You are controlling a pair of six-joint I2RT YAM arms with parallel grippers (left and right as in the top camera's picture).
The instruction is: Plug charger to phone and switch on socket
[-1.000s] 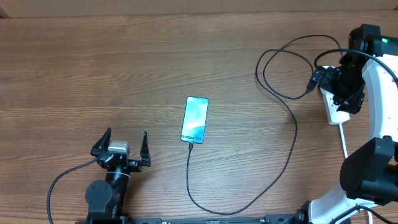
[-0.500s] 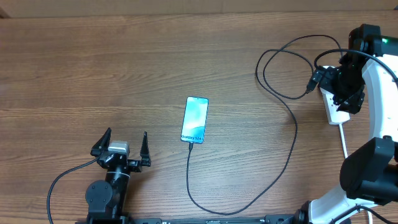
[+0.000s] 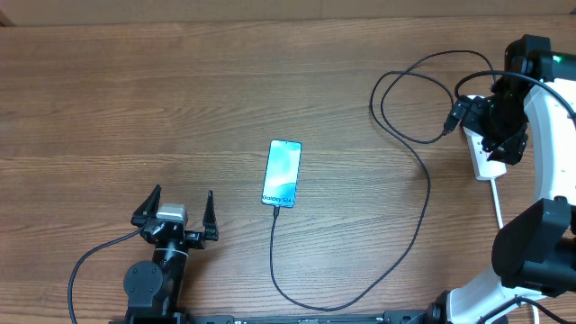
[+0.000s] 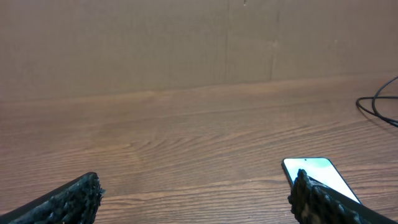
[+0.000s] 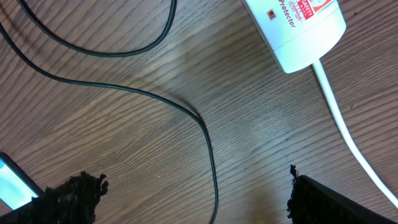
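Observation:
The phone (image 3: 282,172) lies flat mid-table with its cyan screen lit. It also shows in the left wrist view (image 4: 318,176) and at the edge of the right wrist view (image 5: 13,182). The charger cable (image 3: 409,225) runs from the phone's near end, loops right and up to a black plug (image 3: 453,119) at the white socket strip (image 3: 483,153), which my right arm partly hides. The strip's end shows in the right wrist view (image 5: 293,28), with the cable (image 5: 208,146) on the wood. My left gripper (image 3: 175,212) is open and empty, left of the phone. My right gripper (image 5: 193,190) is open above the table.
The strip's thick white cord (image 3: 497,205) runs toward the near edge along the right side; it also shows in the right wrist view (image 5: 348,134). A black cable (image 3: 94,256) trails from my left gripper. A brown wall (image 4: 186,43) backs the table.

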